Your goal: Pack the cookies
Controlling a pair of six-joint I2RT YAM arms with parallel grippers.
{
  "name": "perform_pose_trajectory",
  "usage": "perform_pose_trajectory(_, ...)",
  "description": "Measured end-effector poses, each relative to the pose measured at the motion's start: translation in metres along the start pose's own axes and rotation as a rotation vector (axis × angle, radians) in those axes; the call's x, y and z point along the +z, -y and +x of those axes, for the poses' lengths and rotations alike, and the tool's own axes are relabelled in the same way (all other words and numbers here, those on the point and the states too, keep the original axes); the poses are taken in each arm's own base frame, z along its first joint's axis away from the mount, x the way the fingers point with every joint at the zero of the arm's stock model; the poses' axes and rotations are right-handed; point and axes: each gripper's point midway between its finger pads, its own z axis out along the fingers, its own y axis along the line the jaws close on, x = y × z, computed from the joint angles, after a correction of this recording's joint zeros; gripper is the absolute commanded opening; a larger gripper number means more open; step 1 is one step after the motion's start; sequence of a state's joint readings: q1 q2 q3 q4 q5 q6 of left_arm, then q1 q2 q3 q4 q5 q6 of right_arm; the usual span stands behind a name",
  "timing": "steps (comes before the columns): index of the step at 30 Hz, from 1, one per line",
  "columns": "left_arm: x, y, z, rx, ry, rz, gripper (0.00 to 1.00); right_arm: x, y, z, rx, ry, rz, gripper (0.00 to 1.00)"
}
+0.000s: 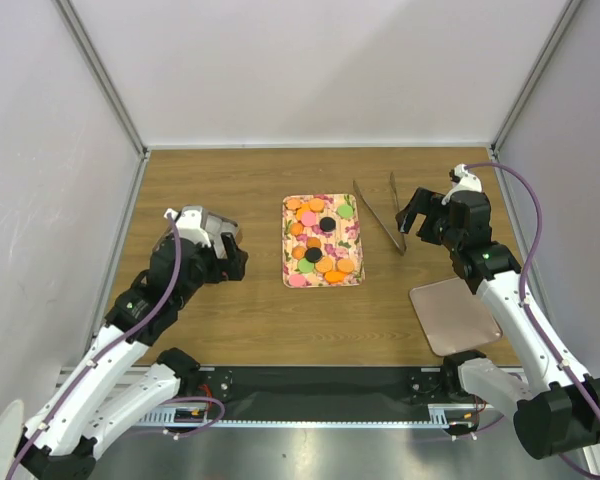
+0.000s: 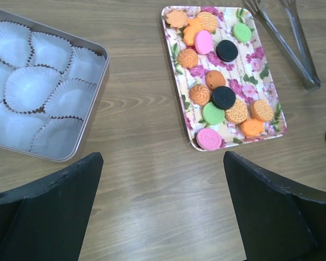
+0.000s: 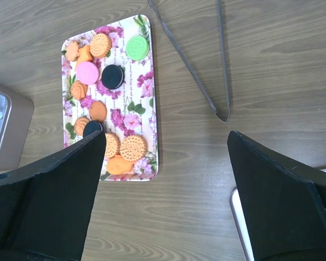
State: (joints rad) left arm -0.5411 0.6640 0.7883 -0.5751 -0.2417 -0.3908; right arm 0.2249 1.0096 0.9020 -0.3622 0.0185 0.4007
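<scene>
Small round orange, pink, green and black cookies (image 2: 224, 97) lie flat on the floral rectangular tray (image 2: 254, 68) mid wooden desk (image 2: 136, 109), the tray's long axis running near-to-far. Left fingers (image 2: 49, 212) and right fingers (image 3: 49, 196) gape apart, empty.

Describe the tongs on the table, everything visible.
The tongs are thin grey metal: two long arms joined at one end in a narrow V. They lie flat on the wooden table, right of the floral tray and apart from it, joined end toward the near edge, tips toward the far wall. One tip looks slotted like a fork. Nothing touches them; the open right gripper hovers close by.
</scene>
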Motion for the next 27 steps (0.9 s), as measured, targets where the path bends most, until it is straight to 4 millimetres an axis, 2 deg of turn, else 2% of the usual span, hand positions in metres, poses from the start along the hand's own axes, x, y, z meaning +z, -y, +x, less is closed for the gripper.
perform_pose_trajectory(8, -0.015, 0.012, -0.006, -0.003, 0.034, 0.089, 1.0, 0.007, 0.003, 0.006, -0.019, -0.036, 0.015, 1.0)
perform_pose_trajectory(11, -0.016, 0.014, -0.008, -0.005, 0.044, 0.102, 1.0, 0.019, 0.004, 0.007, -0.039, -0.071, 0.03, 1.0)
perform_pose_trajectory(13, -0.014, 0.015, -0.006, 0.001, 0.031, 0.107, 1.0, 0.034, 0.004, 0.002, -0.06, -0.092, 0.041, 1.0)
perform_pose_trajectory(16, -0.013, 0.015, -0.005, 0.004, 0.023, 0.105, 1.0, 0.067, 0.009, -0.013, -0.078, -0.13, 0.06, 0.94)
perform_pose_trajectory(19, -0.012, 0.014, -0.003, 0.006, 0.015, 0.102, 1.0, 0.115, 0.024, -0.031, -0.087, -0.156, 0.103, 0.92)
perform_pose_trajectory(21, -0.012, 0.014, -0.002, 0.007, 0.011, 0.1, 1.0, 0.141, 0.035, -0.035, -0.097, -0.18, 0.131, 0.92)
perform_pose_trajectory(24, -0.012, 0.013, 0.0, 0.009, 0.002, 0.098, 1.0, 0.175, 0.047, -0.038, -0.121, -0.22, 0.175, 0.83)
perform_pose_trajectory(25, -0.012, 0.013, 0.001, 0.009, -0.001, 0.097, 1.0, 0.187, 0.049, -0.042, -0.133, -0.225, 0.184, 0.77)
perform_pose_trajectory(27, -0.011, 0.014, 0.003, 0.01, -0.007, 0.099, 1.0, 0.209, 0.051, -0.047, -0.15, -0.23, 0.195, 0.75)
